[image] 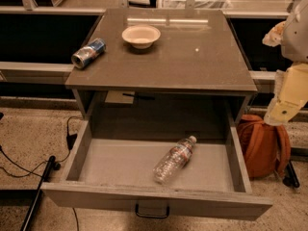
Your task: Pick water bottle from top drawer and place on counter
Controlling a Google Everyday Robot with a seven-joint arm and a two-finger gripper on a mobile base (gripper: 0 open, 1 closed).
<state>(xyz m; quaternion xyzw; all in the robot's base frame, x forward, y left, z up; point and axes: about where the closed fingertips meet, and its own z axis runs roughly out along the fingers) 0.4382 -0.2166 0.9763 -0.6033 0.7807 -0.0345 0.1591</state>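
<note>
Item: water bottle, lying slantwise in open top drawer; claw at right edge, state cannot tell; best grasped across midsection from above.

Open from above over front of top drawer, roofed at rear by bench; blocked only by water bottle lying right of middle. On bench, obstructed by bowl at rear and can at left edge; free elsewhere. Beyond right edge, hand.
</note>
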